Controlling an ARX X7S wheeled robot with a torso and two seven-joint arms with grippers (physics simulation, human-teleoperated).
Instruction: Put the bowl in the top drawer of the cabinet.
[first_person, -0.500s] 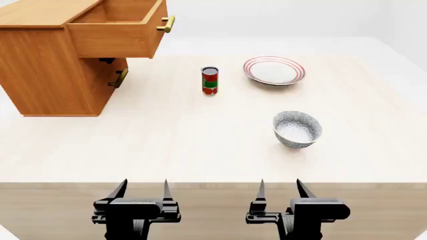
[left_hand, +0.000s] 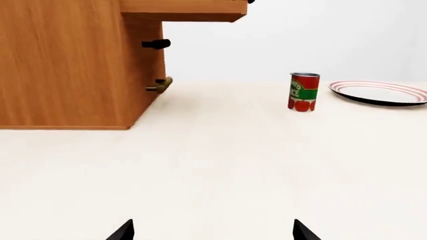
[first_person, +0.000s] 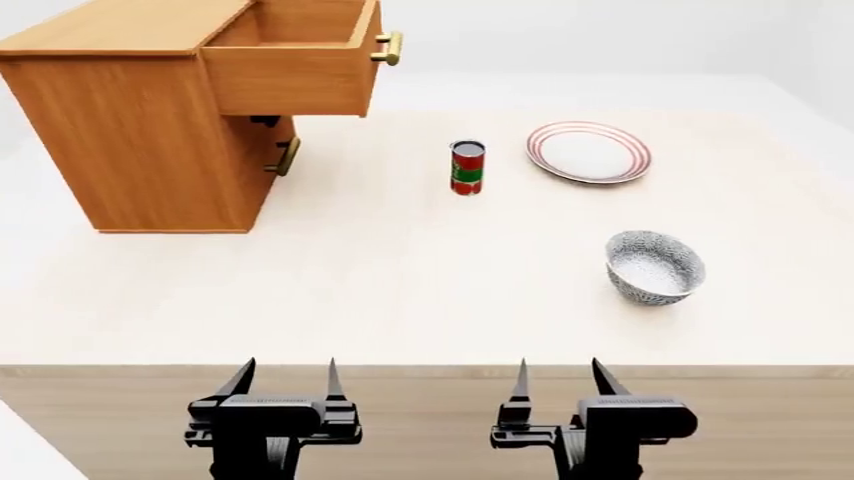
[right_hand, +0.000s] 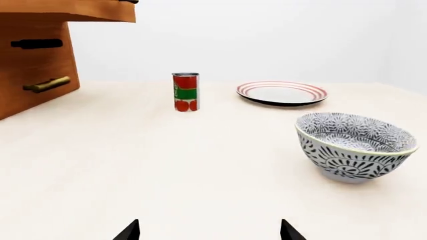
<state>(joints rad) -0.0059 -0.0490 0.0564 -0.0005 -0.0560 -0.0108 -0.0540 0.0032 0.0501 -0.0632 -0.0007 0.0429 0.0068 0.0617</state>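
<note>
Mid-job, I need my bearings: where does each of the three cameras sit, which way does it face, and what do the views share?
Head: high, looking forward and down over table; shows cabinet, open top drawer, bowl, left gripper, right gripper.
Left wrist: low, facing the cabinet side; only fingertips show.
Right wrist: low, facing the bowl; only fingertips show.
Shared: can and plate appear in all three.

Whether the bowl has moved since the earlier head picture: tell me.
No. The bowl keeps its spot relative to the can and plate; the camera shifted.
</note>
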